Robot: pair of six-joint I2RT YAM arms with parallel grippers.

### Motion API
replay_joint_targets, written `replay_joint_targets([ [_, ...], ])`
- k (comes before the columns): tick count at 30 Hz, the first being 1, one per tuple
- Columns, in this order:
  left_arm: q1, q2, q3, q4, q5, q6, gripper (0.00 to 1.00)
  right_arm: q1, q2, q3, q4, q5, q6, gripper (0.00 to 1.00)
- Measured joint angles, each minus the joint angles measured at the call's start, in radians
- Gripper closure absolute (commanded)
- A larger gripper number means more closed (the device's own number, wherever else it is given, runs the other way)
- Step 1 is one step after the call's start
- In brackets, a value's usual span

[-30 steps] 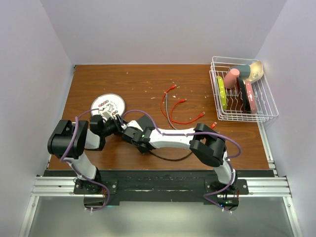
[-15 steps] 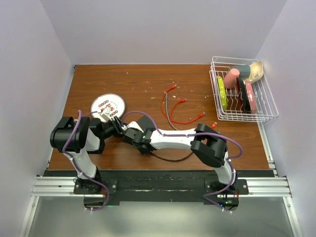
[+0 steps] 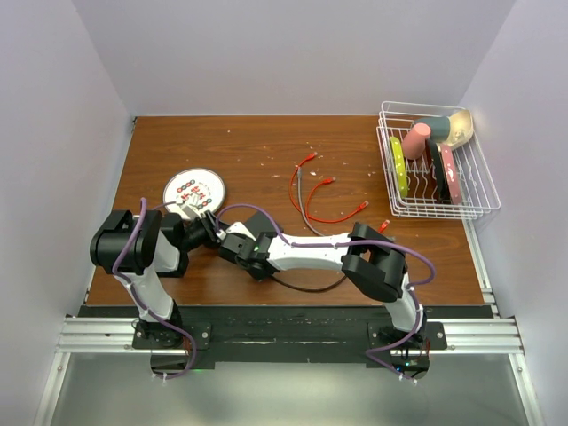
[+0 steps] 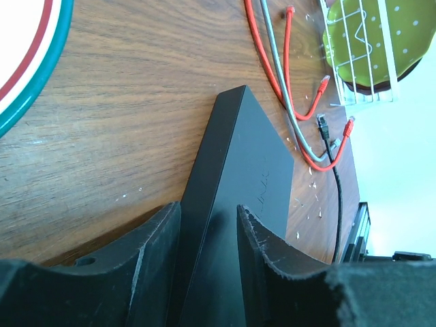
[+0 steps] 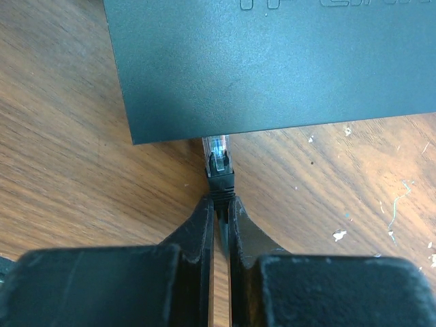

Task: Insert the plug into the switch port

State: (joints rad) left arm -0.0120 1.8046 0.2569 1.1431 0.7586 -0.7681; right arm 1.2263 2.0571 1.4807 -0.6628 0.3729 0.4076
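The plug (image 5: 219,174), clamped at its black boot by the right gripper (image 5: 219,204), touches one edge of the switch (image 5: 272,61) in the near-left quarter of the table (image 3: 266,142), while the left gripper (image 4: 208,211), now in almost the same place as one second ago, straddles the switch, with contact not determinable.

The switch (image 5: 272,61) is matte black, and the plug (image 5: 219,167) is black with a clear tip. The tabletop (image 3: 257,146) is brown woodgrain flecked with white. At upper left of the left wrist view the plate (image 4: 20,48) is white with red and teal rim bands; cables (image 4: 277,68) are red and grey, the rack (image 3: 484,191) white wire, its green disc (image 4: 381,41) white-dotted
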Motion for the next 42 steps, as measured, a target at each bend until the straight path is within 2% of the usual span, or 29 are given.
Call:
replay_joint_targets([
  [31,0.0,-0.011,-0.002,-0.014,0.001,0.001,0.55,0.0,0.028,0.051,-0.061,-0.05,-0.031,1.0],
  [42,0.0,-0.018,-0.011,-0.016,0.005,0.001,0.56,-0.003,0.037,0.073,-0.098,-0.049,0.021,1.0],
])
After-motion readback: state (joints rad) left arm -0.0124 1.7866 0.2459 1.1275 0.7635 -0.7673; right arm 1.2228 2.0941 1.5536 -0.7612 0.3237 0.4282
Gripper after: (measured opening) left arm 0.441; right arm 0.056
